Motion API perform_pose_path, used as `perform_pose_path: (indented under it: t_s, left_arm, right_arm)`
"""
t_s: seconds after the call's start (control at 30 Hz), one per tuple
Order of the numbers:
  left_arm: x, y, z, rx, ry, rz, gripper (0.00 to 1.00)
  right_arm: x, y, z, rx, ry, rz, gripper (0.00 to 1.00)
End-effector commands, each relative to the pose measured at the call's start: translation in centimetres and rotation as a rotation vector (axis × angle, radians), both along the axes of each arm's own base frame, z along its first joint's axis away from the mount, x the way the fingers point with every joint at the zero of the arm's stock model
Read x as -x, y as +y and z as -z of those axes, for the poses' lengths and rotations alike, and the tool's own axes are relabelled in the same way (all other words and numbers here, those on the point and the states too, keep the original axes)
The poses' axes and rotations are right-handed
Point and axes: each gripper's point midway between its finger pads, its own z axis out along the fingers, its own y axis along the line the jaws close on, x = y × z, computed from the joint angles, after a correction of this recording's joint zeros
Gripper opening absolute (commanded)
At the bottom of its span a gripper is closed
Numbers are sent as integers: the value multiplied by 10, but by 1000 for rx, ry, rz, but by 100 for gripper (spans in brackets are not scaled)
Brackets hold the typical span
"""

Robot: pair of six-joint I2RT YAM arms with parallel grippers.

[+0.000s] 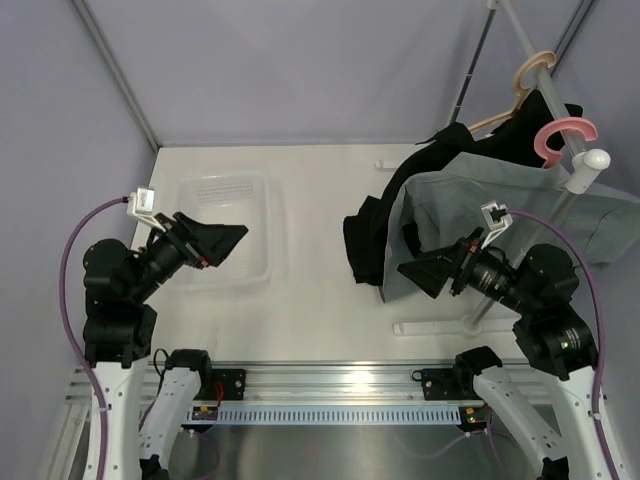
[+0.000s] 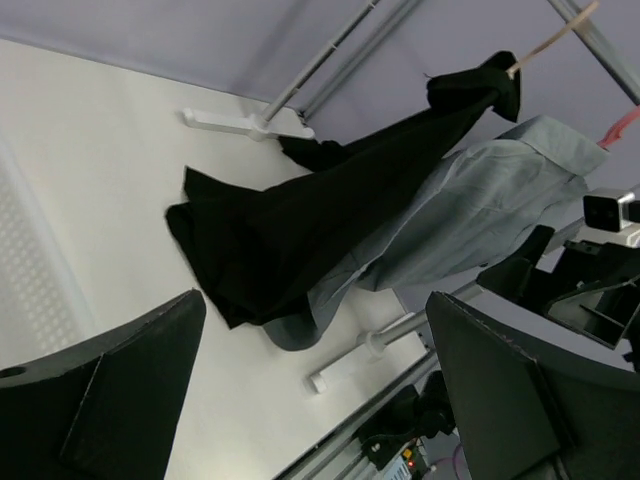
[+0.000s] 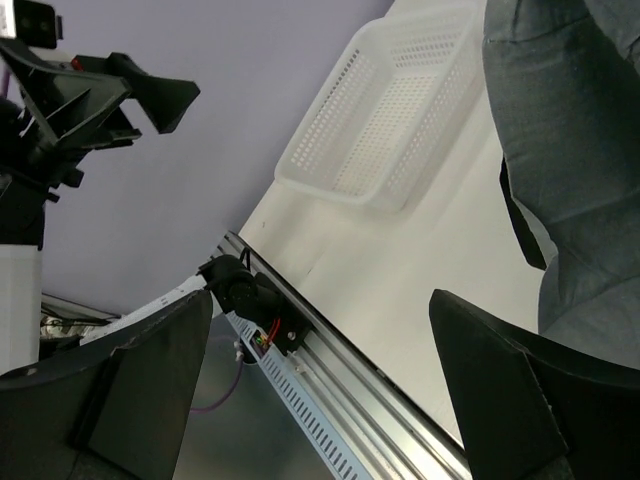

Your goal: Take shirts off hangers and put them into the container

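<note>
The right gripper [image 1: 420, 272] and left gripper [image 1: 228, 243] both stand spread wide, holding nothing. The grey shirt [image 1: 470, 195] hangs just ahead of the right fingers on its pink hanger [image 1: 560, 135], with the black shirt [image 1: 370, 235] beyond on the wooden hanger [image 1: 520, 85]. The cloth looks soft, light and floppy, so pinch a bunched fold near the collar. The rack post [image 1: 590, 165] crowds behind the right hand; the container [image 1: 272, 230] sits close by the left fingers, with open table [image 1: 320, 290] between

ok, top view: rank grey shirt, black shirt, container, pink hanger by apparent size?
1. grey shirt and black shirt: the largest, with grey clearly ahead of black; the grey one covers part of the black one.
2. container.
3. pink hanger: smallest, only its hook shows.
</note>
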Motion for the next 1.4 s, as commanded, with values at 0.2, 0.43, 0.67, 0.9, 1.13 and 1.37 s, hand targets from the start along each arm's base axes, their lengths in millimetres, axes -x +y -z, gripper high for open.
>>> perform_pose_path:
  t_s: [0.2, 0.43, 0.67, 0.9, 1.13, 1.37]
  left_arm:
    - [-42, -40, -65, -43, -162, 240, 99]
    - [-71, -132, -90, -131, -208, 375, 94]
    - [-79, -206, -111, -143, -386, 512, 92]
    - [-73, -250, -118, -168, -670, 598, 92]
    - [-57, -276, -112, -144, -756, 696, 82]
    - [-34, -302, -106, -140, -812, 817, 73]
  right_arm:
    - [31, 7, 20, -17, 39, -121, 100]
    - [11, 5, 83, 54, 182, -64, 95]
    - [-16, 27, 154, 16, 319, -80, 92]
    - [-15, 53, 179, 56, 354, -126, 91]
    - [-14, 56, 191, 84, 365, -118, 91]
    - [-10, 57, 195, 89, 373, -114, 91]
